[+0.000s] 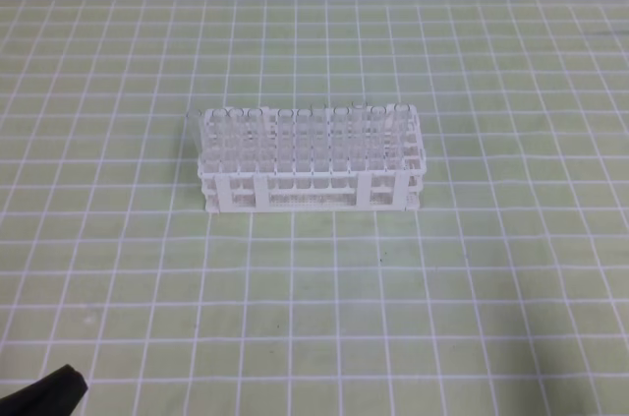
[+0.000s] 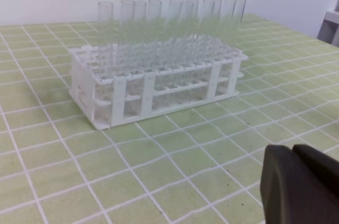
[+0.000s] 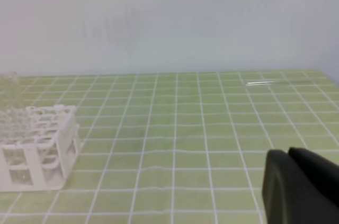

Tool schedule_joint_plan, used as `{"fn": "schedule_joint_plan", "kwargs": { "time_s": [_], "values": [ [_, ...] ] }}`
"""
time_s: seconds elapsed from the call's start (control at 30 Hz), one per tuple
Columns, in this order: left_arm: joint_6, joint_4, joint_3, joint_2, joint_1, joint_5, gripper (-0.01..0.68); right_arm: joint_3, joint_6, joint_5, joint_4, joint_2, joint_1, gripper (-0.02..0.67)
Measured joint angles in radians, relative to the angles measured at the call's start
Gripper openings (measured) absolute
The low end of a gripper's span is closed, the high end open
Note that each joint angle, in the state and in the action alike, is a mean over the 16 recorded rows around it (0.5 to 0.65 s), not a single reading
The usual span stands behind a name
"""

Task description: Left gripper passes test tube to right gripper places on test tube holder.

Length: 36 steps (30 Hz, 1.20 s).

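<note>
— What do the grippers look like?

— In the left wrist view the left gripper (image 2: 301,186) shows only as a matte black, rounded block at the lower right, with a thin seam running down it. It touches nothing, and I cannot tell whether it is apart or together. The right gripper (image 3: 302,187) looks much the same at the lower right of its own view: smooth black, blurred, holding nothing, state not readable. A dark tip at the lower left corner of the high view is probably the left arm.

— And the rack?

— The test tube holder (image 1: 312,190) sits in the middle of the high view: white plastic, a rectangular lattice of small square holes on tiers. Clear glass tubes (image 2: 127,23) stand upright in its front row, rims open.

— Where is the loose tube?

— A thin clear test tube (image 3: 275,82) lies flat at the upper right of the right wrist view, well apart from the holder, on the green mat (image 1: 314,318) with its white grid.
</note>
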Motion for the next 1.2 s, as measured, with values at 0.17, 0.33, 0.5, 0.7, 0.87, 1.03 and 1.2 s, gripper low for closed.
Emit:
{"fn": "schedule_joint_plan", "kwargs": {
  "time_s": [0.17,0.33,0.5,0.7,0.87,1.03,1.2],
  "values": [
    [0.0,0.0,0.002,-0.002,0.0,0.0,0.0,0.002,0.006,0.179,-0.001,-0.153,-0.057,-0.002],
    [0.0,0.0,0.002,-0.002,0.0,0.001,0.0,0.004,0.005,0.311,0.005,-0.239,-0.075,-0.002],
    [0.0,0.0,0.001,-0.002,0.0,0.002,0.0,0.004,0.002,0.402,0.009,-0.271,-0.076,-0.002],
    [0.0,0.0,0.002,-0.004,0.0,0.002,0.0,0.004,-0.001,0.458,0.013,-0.274,-0.076,-0.002],
    [0.0,0.0,0.002,-0.004,0.0,0.002,0.0,0.004,-0.004,0.462,0.019,-0.274,-0.076,-0.002],
    [0.0,0.0,0.003,-0.004,0.0,0.0,0.0,0.004,-0.004,0.462,0.027,-0.274,-0.076,-0.002],
    [0.0,0.0,0.005,-0.007,0.0,-0.003,0.0,0.004,-0.004,0.462,0.032,-0.274,-0.076,-0.002]
  ]
}}
